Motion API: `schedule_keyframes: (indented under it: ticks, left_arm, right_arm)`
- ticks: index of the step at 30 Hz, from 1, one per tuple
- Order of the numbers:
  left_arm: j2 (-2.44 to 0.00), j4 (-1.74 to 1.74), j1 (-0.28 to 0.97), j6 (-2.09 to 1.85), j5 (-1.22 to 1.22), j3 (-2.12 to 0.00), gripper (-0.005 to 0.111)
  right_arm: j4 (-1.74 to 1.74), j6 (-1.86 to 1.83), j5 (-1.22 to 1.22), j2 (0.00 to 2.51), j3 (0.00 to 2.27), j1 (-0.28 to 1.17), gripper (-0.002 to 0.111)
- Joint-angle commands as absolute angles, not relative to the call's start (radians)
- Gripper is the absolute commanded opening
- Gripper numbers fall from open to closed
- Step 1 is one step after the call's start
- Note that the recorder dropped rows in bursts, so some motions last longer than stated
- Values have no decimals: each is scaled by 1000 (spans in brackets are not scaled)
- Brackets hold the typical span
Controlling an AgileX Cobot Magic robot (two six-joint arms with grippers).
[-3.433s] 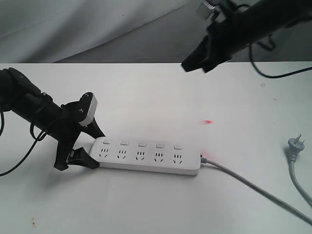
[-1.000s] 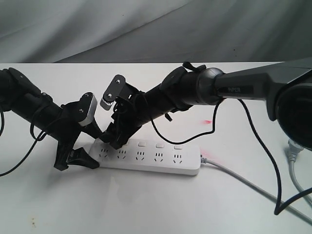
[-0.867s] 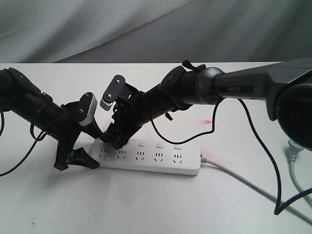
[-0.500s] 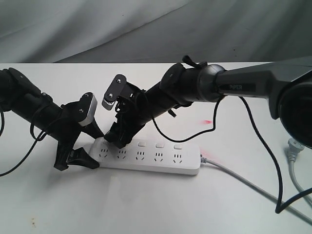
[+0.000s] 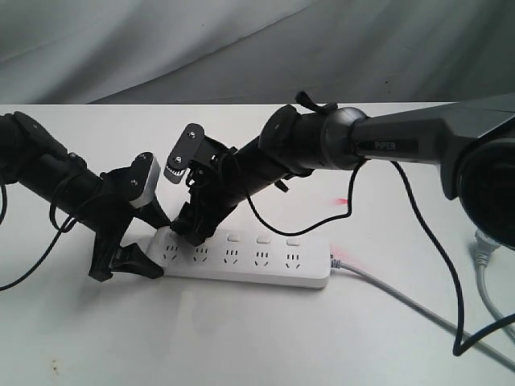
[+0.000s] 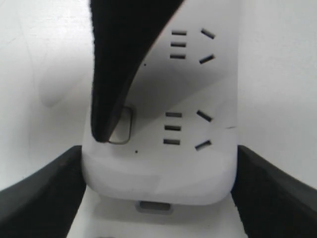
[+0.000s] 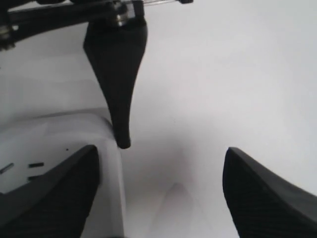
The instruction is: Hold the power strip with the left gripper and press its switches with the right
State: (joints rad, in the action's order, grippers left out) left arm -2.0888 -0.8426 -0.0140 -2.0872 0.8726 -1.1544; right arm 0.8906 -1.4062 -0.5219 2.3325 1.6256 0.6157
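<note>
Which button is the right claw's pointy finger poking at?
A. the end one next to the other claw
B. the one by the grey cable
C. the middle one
A: the right gripper puts a fingertip on the switch at the end of the power strip that the left gripper clamps.

The power strip (image 5: 249, 263) lies left-to-right on the table (image 5: 241, 346). The left gripper (image 5: 161, 247) straddles its left end. The right gripper (image 5: 190, 233) sits over the leftmost switches (image 5: 261, 240). The cable (image 5: 402, 301) exits right.
</note>
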Motion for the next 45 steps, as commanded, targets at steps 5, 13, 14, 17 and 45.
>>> schedule_keyframes:
  ticks: [5, 13, 14, 17, 45]
  left_arm:
    - [-2084, -850, -7, -2094, 865, -1158, 0]
    - [-2084, -850, -7, -2094, 865, -1158, 0]
    - [-2084, -850, -7, -2094, 865, -1158, 0]
    - [-2084, -850, -7, -2094, 865, -1158, 0]
    - [-2084, -850, -7, -2094, 865, -1158, 0]
  right_arm:
    - [848, -1413, -511, 2283, 1608, 625, 66]
    - [866, -1426, -692, 2159, 1601, 533, 66]
    - [866, -1428, -692, 2162, 1594, 533, 66]
    - [878, -1438, -693, 2199, 1590, 537, 66]
    - [805, -1426, -634, 2309, 1590, 539, 66]
